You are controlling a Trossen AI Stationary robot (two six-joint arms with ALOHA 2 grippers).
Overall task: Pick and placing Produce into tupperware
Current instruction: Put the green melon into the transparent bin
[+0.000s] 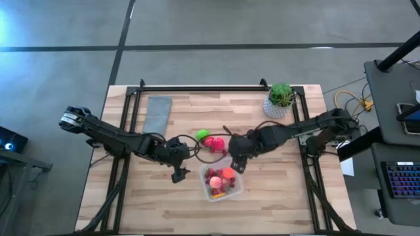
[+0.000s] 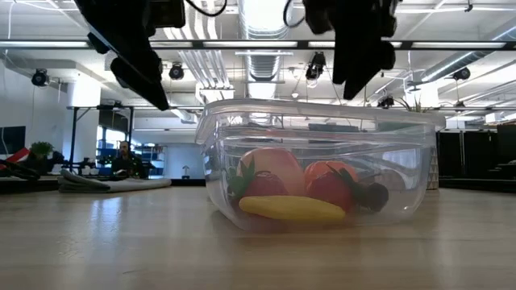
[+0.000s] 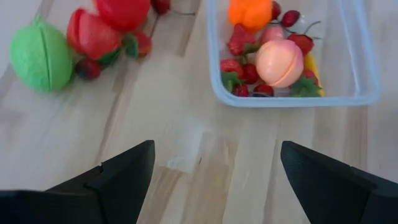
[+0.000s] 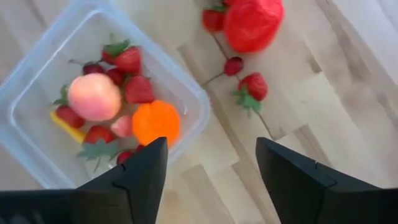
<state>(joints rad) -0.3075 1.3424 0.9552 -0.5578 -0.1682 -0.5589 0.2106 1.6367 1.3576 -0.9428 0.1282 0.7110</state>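
Table (image 1: 157,203): pale wooden planks with visible grain, matte, filling the middle of the high view.

Tupperware (image 1: 221,196): clear thin plastic, roughly square with rounded corners and a raised rim, lidless, lower centre of the high view; in the low view it fills mid-frame, its walls glossy and see-through.

Contents of the tupperware: a smooth pink-and-cream peach (image 4: 94,96), round; a ribbed orange piece (image 4: 155,122) against the wall; several small red strawberries (image 4: 138,89) with green leafy caps; a yellow elongated piece (image 2: 293,209) lying flat on the bottom; dark red cherries with thin stems.

Produce outside, just above and left of the tupperware in the high view: a green rounded piece (image 3: 41,56) with a seam down its middle; a large glossy red piece (image 4: 252,23); a halved red piece (image 3: 93,35); loose strawberries and a cherry on the bare wood.

Left gripper (image 1: 178,172): dark, hard, wedge-shaped fingers spread wide, holding nothing, left of the tupperware.

Right gripper (image 1: 237,164): dark fingers parted, nothing between them, over the tupperware's upper right corner.

Grey cloth (image 1: 158,112): flat, rectangular, upper left of the table.

Potted plant (image 1: 280,99): green leaves in a white pot, upper right of the table.
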